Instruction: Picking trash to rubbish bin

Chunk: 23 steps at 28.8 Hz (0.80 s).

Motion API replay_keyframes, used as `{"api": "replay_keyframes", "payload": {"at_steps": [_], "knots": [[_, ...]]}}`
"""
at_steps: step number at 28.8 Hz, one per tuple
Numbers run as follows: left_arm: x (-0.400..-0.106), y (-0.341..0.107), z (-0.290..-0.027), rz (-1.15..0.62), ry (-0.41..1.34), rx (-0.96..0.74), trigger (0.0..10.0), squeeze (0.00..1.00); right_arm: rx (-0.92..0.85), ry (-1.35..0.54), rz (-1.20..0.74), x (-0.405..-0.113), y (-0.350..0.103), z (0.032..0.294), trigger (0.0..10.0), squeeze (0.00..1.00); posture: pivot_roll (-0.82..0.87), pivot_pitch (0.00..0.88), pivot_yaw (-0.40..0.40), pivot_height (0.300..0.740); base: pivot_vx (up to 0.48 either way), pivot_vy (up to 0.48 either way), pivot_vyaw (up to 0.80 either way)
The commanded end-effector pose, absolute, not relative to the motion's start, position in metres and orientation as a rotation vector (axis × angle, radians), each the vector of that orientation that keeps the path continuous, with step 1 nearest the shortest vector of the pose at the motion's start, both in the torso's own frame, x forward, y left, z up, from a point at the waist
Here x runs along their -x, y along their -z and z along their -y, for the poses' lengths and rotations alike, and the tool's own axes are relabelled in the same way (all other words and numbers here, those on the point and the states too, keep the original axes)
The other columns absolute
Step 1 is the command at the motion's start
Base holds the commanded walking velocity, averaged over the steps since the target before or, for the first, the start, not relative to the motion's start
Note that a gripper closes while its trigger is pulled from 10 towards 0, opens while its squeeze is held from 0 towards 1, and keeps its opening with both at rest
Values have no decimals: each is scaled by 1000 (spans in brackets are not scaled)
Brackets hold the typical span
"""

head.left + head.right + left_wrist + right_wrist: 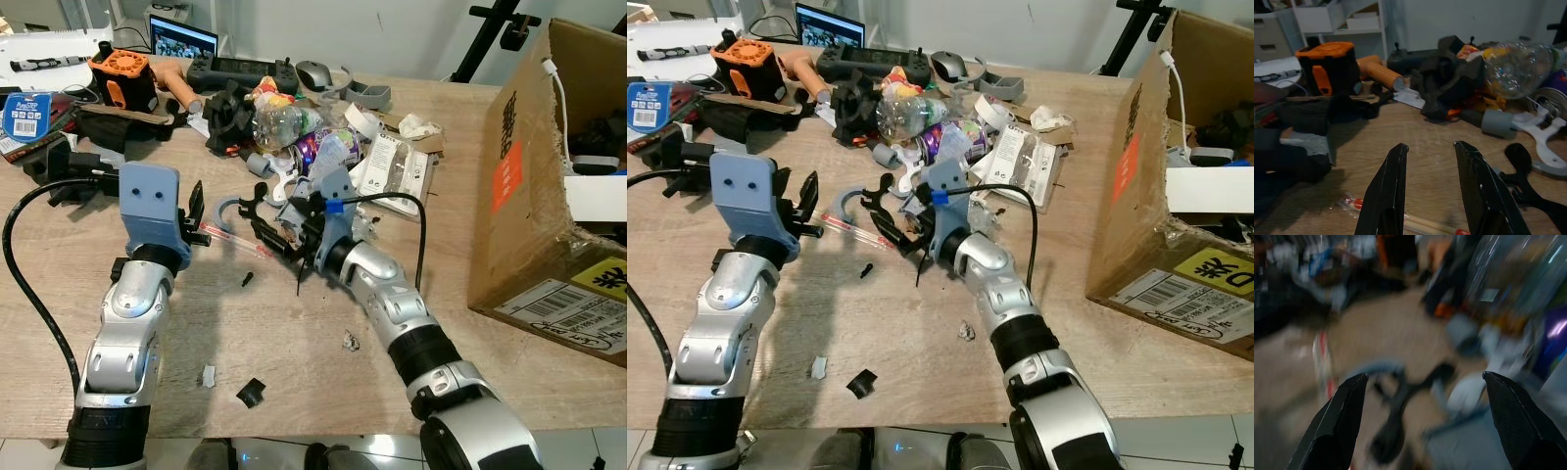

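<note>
The messy tabletop [294,352] holds trash; right claw [279,235] is wide open, holding nothing, over a black clip [257,201]; left claw [191,211] waits a little open, holding nothing.

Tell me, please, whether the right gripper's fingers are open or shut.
Open. The right gripper shows its two black fingers spread wide apart, with nothing between them, above the cluttered table.

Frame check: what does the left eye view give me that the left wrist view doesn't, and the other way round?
Left eye view: the cardboard box at the right of the table, the open right gripper pointed at a black curved part, and small scraps near the front edge. Left wrist view: white shelves behind. Shared: the open left gripper, the orange tool and the clear bottle.
</note>
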<state>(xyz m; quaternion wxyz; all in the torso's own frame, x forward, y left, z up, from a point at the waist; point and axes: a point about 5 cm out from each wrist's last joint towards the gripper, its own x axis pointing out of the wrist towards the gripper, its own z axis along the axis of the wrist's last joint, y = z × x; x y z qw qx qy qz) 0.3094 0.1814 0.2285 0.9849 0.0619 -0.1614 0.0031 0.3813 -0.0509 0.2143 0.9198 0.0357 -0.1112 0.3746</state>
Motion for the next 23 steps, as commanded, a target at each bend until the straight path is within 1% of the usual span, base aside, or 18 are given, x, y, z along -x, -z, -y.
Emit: {"api": "replay_keyframes", "payload": {"at_steps": [1, 2, 4, 5, 6, 7, 8, 9, 10, 11, 13, 16, 17, 23], "knots": [[-305, -230, -183, 345, -12, -127, 10000, 0, -107, -758, 238, -382, -211, 56, 10000, 0, 87, 320, -104, 740, 0, 0, 0], [-303, -232, -183, 359, -10, -122, 10000, 0, -126, -759, 270, -384, -217, 58, 10000, 0, 95, 299, -108, 740, 0, 0, 0], [-301, -234, -183, 370, -8, -119, 10000, 0, -159, -757, 309, -386, -226, 61, 10000, 0, 98, 302, -110, 740, 0, 0, 0], [-300, -234, -184, 373, -10, -116, 10000, 0, -169, -746, 337, -388, -231, 64, 10000, 0, 104, 317, -114, 740, 0, 0, 0], [-298, -234, -185, 374, -13, -107, 10000, 0, -164, -717, 362, -390, -236, 68, 10000, 0, 106, 327, -112, 740, 0, 0, 0], [-295, -234, -186, 374, -14, -101, 10000, 0, -150, -650, 392, -395, -243, 78, 10000, 0, 114, 302, -108, 740, 0, 0, 0], [-295, -234, -186, 374, -13, -102, 10000, 0, -145, -620, 397, -397, -245, 82, 10000, 0, 116, 298, -107, 740, 0, 0, 0], [-295, -234, -187, 372, -11, -107, 10000, 0, -124, -563, 391, -400, -247, 91, 10000, 0, 124, 302, -104, 740, 0, 0, 0], [-296, -234, -189, 370, -9, -112, 10000, 0, -127, -467, 373, -406, -248, 106, 10000, 0, 127, 324, -100, 740, 0, 0, 0], [-296, -234, -190, 370, -10, -111, 10000, 0, -137, -460, 371, -407, -248, 108, 10000, 0, 127, 324, -100, 740, 0, 0, 0], [-294, -234, -191, 366, -8, -115, 10000, 0, -131, -417, 340, -410, -246, 118, 10000, 0, 145, 296, -88, 740, 0, 0, 0], [-294, -234, -192, 360, -6, -119, 10000, 0, -112, -386, 313, -411, -243, 125, 10000, 0, 148, 309, -87, 740, 0, 0, 0], [-294, -234, -192, 358, -6, -120, 10000, 0, -95, -369, 298, -412, -239, 128, 10000, 0, 150, 331, -88, 740, 0, 0, 0], [-291, -233, -193, 348, 0, -123, 10000, 0, -60, -298, 276, -412, -230, 139, 10000, 0, 162, 312, -81, 740, 0, 0, 0]]}}
